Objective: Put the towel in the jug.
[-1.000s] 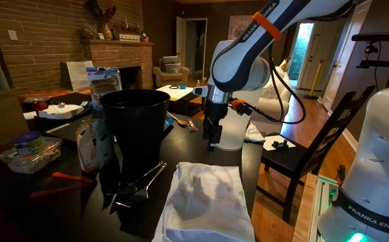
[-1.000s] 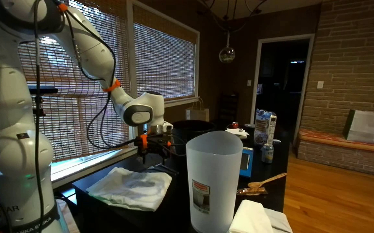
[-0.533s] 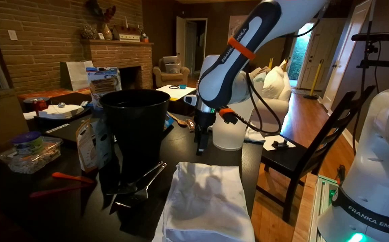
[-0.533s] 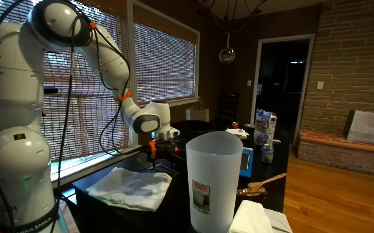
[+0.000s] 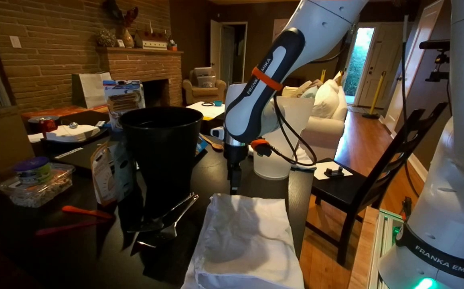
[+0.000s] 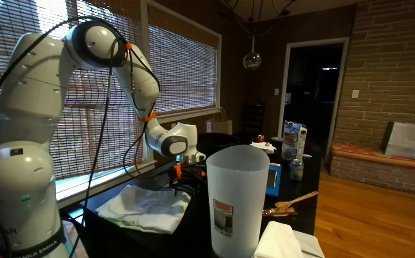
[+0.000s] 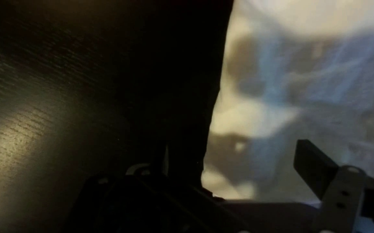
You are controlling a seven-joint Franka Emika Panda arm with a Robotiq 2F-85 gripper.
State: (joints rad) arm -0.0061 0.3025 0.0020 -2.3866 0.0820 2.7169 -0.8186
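A white folded towel (image 5: 248, 241) lies on the dark table. It shows in both exterior views (image 6: 144, 209) and fills the right of the wrist view (image 7: 290, 90). A tall translucent jug-like container (image 6: 237, 204) with a red label stands upright; it also shows in an exterior view (image 5: 274, 162), partly behind the arm. My gripper (image 5: 234, 188) points down near the towel's far edge; it also shows in an exterior view (image 6: 185, 190). In the wrist view my gripper (image 7: 232, 158) is open and empty, one finger over dark table, the other over the towel.
A large black bin (image 5: 161, 156) stands beside the arm. Metal utensils (image 5: 171, 230), an orange-handled utensil (image 5: 85, 210), packets (image 5: 103, 174) and a plastic food box (image 5: 39, 192) lie around it. Another white cloth (image 6: 279, 242), a wooden spoon (image 6: 295, 200) and a can (image 6: 296, 170) are near the translucent container.
The arm has moved down and across to the towel's edge, from beside the translucent container as seen in an exterior view. The towel and containers have not moved.
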